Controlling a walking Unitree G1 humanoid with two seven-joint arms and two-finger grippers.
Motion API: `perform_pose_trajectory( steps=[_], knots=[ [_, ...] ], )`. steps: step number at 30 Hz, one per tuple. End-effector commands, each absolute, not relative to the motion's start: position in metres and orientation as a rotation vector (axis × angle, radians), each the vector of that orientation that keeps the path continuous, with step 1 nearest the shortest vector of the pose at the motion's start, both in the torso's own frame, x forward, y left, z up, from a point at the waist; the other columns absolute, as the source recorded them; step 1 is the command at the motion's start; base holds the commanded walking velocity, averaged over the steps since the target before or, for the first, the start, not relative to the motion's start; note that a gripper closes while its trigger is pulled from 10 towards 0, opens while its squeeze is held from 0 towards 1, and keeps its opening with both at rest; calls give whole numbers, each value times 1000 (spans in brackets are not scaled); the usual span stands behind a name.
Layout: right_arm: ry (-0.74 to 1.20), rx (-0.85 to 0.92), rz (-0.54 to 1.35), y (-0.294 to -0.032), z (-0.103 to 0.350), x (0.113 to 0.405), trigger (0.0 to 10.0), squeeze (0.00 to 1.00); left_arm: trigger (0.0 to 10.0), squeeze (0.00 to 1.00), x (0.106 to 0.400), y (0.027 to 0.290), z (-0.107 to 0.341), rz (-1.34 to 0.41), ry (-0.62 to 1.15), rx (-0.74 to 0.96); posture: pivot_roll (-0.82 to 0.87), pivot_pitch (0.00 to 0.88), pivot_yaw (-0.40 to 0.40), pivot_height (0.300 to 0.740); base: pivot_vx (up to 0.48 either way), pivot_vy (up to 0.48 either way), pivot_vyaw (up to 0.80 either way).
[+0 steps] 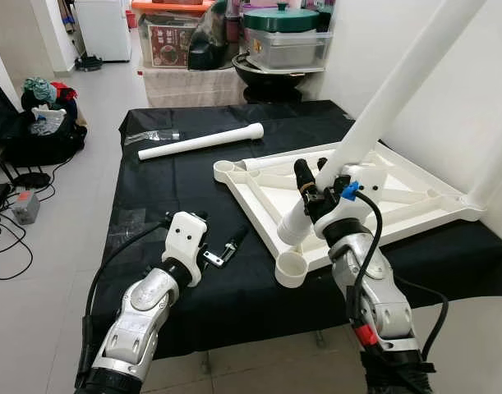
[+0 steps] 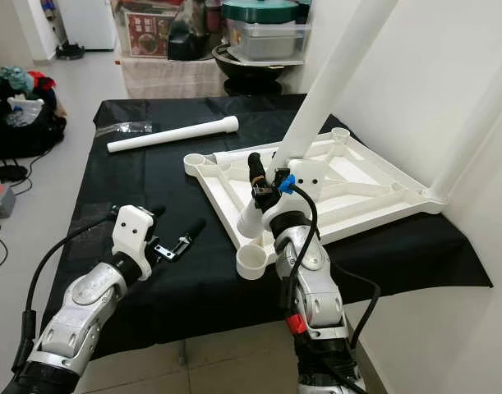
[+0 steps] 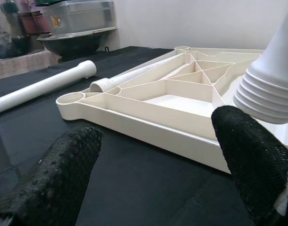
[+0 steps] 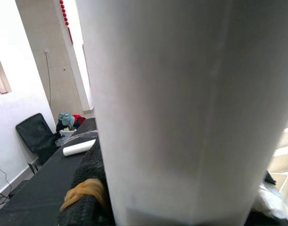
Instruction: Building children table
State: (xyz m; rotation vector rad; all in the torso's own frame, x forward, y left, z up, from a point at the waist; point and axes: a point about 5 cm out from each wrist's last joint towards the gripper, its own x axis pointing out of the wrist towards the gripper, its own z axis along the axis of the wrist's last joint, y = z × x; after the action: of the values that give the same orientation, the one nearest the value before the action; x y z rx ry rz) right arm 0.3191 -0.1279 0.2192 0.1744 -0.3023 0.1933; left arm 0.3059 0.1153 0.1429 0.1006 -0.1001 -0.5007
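A white tabletop (image 1: 398, 209) lies upside down on the black-covered table (image 1: 152, 189). My right gripper (image 1: 315, 187) is shut on a long white leg (image 1: 398, 90), held tilted. The leg's threaded end (image 3: 264, 96) hangs just above the front corner socket (image 1: 292, 268). To the left of that socket, my left gripper (image 2: 177, 219) stands open over the black cloth with nothing between its fingers (image 3: 250, 155). A second leg (image 1: 203, 141) lies loose at the back of the table. Another leg (image 3: 134, 75) lies inside the tabletop's frame. One more leg (image 1: 490, 176) rises from the right corner.
A clear plastic wrapper (image 1: 152, 136) lies at the back left of the table. Boxes and pots (image 1: 283, 37) are stacked behind it. Black bags (image 1: 41, 123) and cables (image 1: 8, 238) sit on the floor to the left. A white wall runs close along the right.
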Motion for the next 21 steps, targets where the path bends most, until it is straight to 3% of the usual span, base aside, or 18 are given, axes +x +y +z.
perform_pose_trajectory(
  steps=[1,9,21],
  knots=[
    [-304,166,198,-125,220,317,10000,0,10000,0,304,113,141,-512,-87,105,-18,0,-46,740,0,0,0],
    [-315,161,206,-122,223,317,10000,0,10000,0,305,116,144,-506,-91,114,10,0,-46,740,0,0,0],
    [-329,127,216,-121,225,318,10000,0,10000,0,307,114,144,-509,-96,113,15,0,-44,740,0,-447,0]
  ],
)
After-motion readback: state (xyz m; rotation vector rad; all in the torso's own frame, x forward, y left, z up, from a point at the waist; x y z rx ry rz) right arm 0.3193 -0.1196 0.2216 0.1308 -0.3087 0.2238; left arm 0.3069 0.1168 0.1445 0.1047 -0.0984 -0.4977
